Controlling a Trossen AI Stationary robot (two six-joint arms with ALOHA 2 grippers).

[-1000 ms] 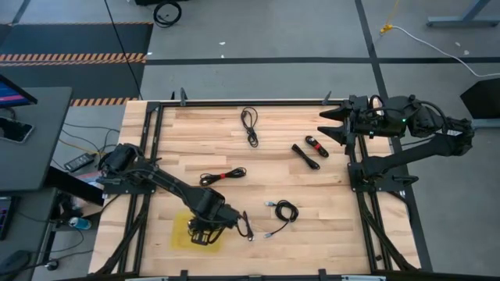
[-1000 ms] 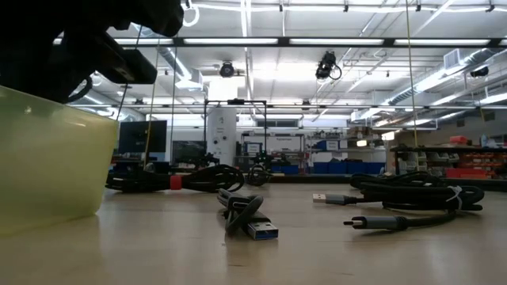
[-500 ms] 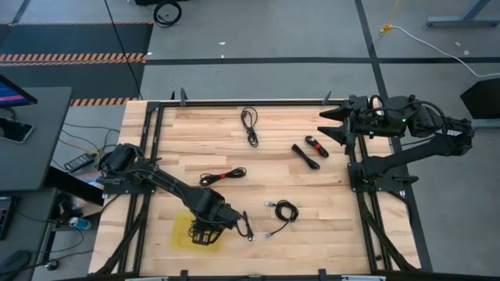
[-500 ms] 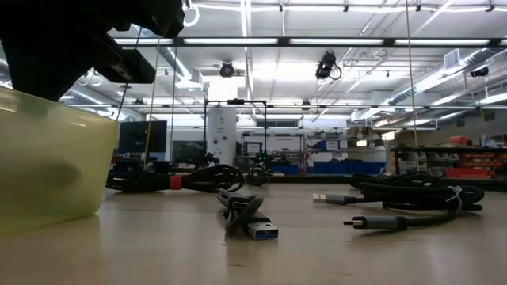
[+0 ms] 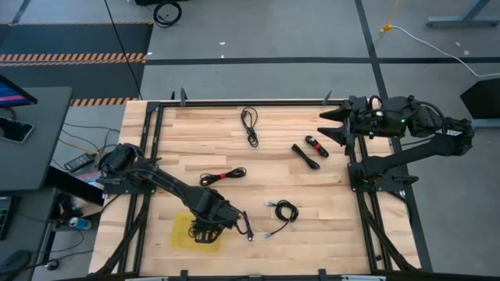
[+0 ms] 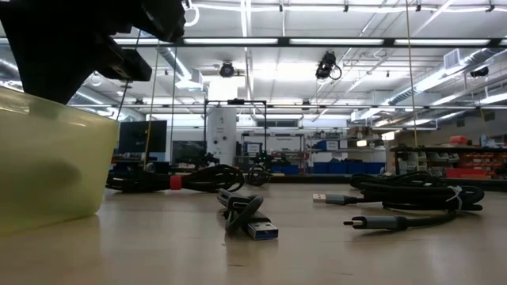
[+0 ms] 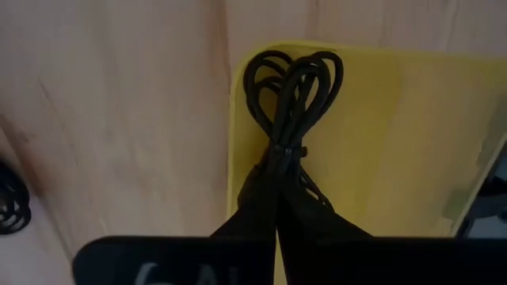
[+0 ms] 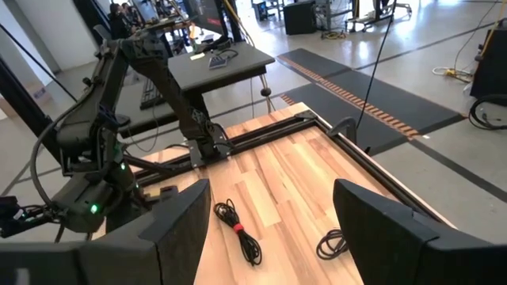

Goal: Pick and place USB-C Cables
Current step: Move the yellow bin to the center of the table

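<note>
Two dark robot arms work at a wooden table. From its base at the left edge, the left arm reaches across toward the near side, its wrist bent down over a yellow bin. The left gripper has its fingers pressed together on nothing, above a bundled black USB-C cable that lies with its loops fanned out on the bin's yellow floor, close to its rim. The right arm waits folded at the table's far right corner, and the right gripper points inward over the edge with its jaws spread wide and nothing between them.

Six loose cables lie on the wood in the overhead view. One looped cable sits near the far edge. Two short bundles lie side by side toward the right, one with red on it. One coil with a red tie rests mid-table. One coil and one small cable lie just beside the bin.
</note>
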